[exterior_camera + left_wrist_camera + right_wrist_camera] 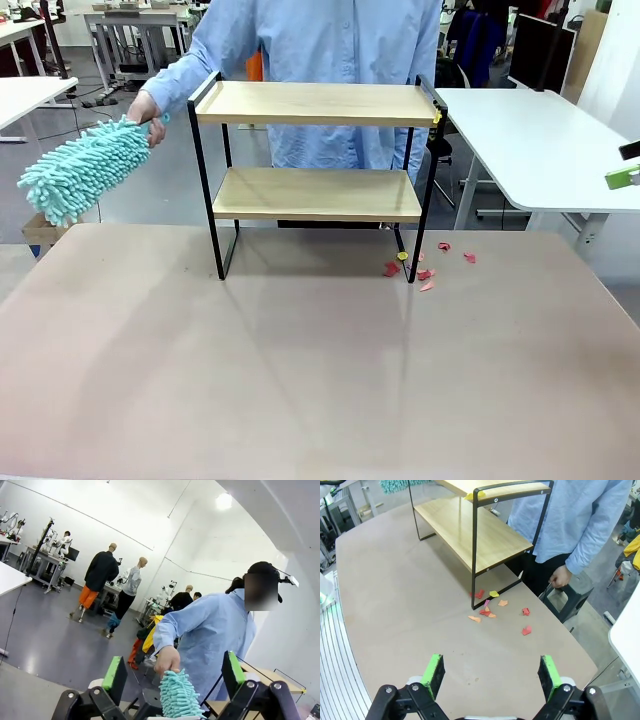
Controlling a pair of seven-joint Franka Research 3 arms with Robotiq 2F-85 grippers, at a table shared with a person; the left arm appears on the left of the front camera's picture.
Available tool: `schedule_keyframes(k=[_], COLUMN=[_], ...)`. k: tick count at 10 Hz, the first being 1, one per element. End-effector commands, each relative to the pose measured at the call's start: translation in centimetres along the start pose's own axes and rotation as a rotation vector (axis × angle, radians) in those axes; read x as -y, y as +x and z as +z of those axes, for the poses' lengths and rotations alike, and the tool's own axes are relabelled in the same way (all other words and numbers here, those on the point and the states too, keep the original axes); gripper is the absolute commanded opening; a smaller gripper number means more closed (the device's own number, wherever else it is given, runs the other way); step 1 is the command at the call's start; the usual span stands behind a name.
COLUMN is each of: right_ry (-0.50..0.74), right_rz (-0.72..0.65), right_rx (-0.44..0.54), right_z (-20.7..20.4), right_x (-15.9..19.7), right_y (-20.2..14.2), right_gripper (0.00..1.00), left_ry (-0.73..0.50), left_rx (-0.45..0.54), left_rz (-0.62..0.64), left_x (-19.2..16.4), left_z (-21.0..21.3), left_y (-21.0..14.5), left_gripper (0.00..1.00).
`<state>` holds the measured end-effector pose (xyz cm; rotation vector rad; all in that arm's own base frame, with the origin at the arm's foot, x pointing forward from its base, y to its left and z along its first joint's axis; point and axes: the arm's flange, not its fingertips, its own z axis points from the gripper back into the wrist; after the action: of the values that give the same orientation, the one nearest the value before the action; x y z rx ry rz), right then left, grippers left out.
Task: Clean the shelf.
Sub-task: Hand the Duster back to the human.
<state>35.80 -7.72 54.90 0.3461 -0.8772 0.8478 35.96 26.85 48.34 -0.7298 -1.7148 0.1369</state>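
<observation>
The shelf (pixel 315 150), two light wood boards in a thin black frame, stands at the far middle of the table. A person in a blue shirt stands behind it, and one hand (pixel 148 105) holds a teal fluffy duster (pixel 80 175) out to the left of the shelf. My left gripper (pixel 173 672) is open; the duster's head (pixel 177 697) shows between its fingers, gripped higher up by the person's hand (pixel 167 661). My right gripper (pixel 492 675) is open and empty above the table's right part, well short of the shelf (pixel 485 535).
Red and orange paper scraps (pixel 425 270) lie on the table by the shelf's right foot, also seen as scraps (pixel 490 611). A yellow scrap (pixel 437 117) sits at the top board's right end. A grey stool (pixel 570 597) stands beside the person. White tables stand behind.
</observation>
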Motion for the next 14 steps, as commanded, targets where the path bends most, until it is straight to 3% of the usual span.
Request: schedule_keyframes(k=[1, 14], right_ry=[0.009, 0.009], right_rz=[0.003, 0.003], right_rx=[-0.003, -0.003], right_z=[0.19, 0.19], right_x=[0.17, 0.17], right_y=[0.07, 0.07], right_gripper=[1.0, 1.0], left_ry=[-0.012, -0.012], left_rx=[0.014, 0.014], left_rz=[0.002, 0.002], left_x=[0.4, 0.4], left_z=[0.53, 0.53], left_y=[0.02, 0.02], left_gripper=[1.0, 1.0])
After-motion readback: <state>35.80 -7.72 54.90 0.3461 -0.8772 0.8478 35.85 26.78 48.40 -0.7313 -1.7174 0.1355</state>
